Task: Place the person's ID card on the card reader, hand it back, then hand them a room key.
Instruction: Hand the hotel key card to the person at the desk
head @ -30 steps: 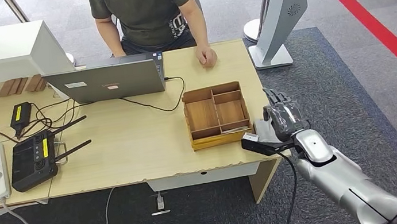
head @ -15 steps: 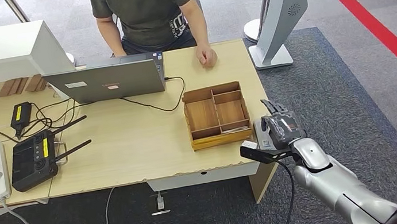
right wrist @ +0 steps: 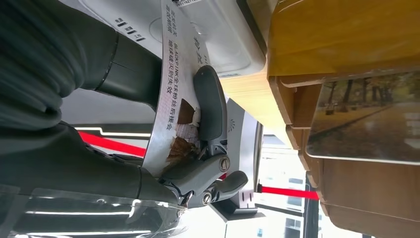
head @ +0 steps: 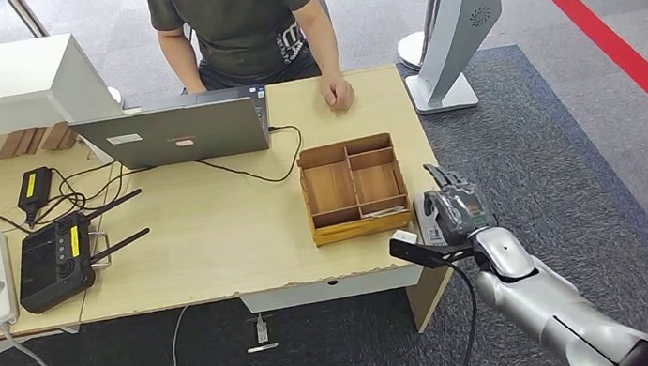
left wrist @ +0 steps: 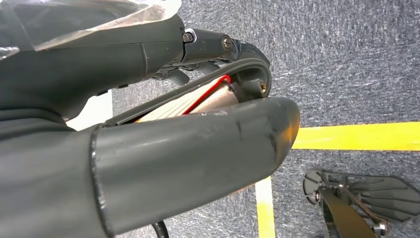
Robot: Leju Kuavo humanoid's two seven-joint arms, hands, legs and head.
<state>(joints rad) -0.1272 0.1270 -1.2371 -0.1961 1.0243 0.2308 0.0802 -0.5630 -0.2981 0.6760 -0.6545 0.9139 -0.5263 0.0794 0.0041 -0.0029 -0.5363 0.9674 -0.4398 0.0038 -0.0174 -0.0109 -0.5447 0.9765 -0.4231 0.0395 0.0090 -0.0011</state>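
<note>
Wooden desk point(head: 214, 235) on grey carpet point(head: 579, 140)

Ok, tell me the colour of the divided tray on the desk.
Light brown wood; the tray shows best in the head view.

The robot's silver right arm point(head: 543, 296) reaches forward and up from the lower right, its dark many-fingered right hand point(head: 452, 209) raised with the fingers point(right wrist: 208, 101) pressed against a white printed card point(right wrist: 173, 84) it holds; the grey left hand point(left wrist: 148, 148) hangs low, thick thumb across the view, its grip unclear
</note>
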